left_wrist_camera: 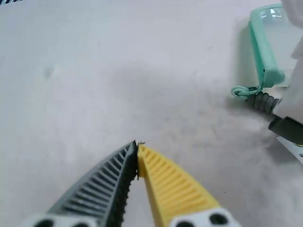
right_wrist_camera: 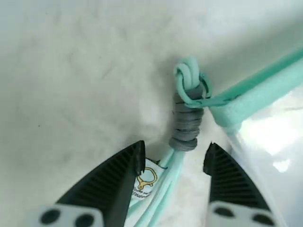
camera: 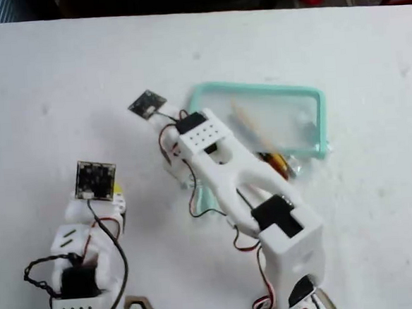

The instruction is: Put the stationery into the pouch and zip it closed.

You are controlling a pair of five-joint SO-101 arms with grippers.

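A clear pouch (camera: pixel 260 119) edged in mint green lies flat right of the table's middle, with a wooden pencil (camera: pixel 250 126) and a dark and orange item (camera: pixel 276 162) inside. In the right wrist view my right gripper (right_wrist_camera: pixel 175 149) is open just above the table. The grey zip pull (right_wrist_camera: pixel 187 125) on its mint cord sits between the fingers at the pouch corner (right_wrist_camera: pixel 246 101). My left gripper (left_wrist_camera: pixel 137 147) is shut on nothing, low over bare table. The pouch corner (left_wrist_camera: pixel 265 52) and the zip pull (left_wrist_camera: pixel 262 100) lie well off to its side.
The right arm (camera: pixel 228 174) lies across the pouch's near left corner and hides part of it. A small printed tag (right_wrist_camera: pixel 144 179) hangs on the cord by one right finger. The left arm (camera: pixel 86 255) sits near the table's front left, with open white table beyond it.
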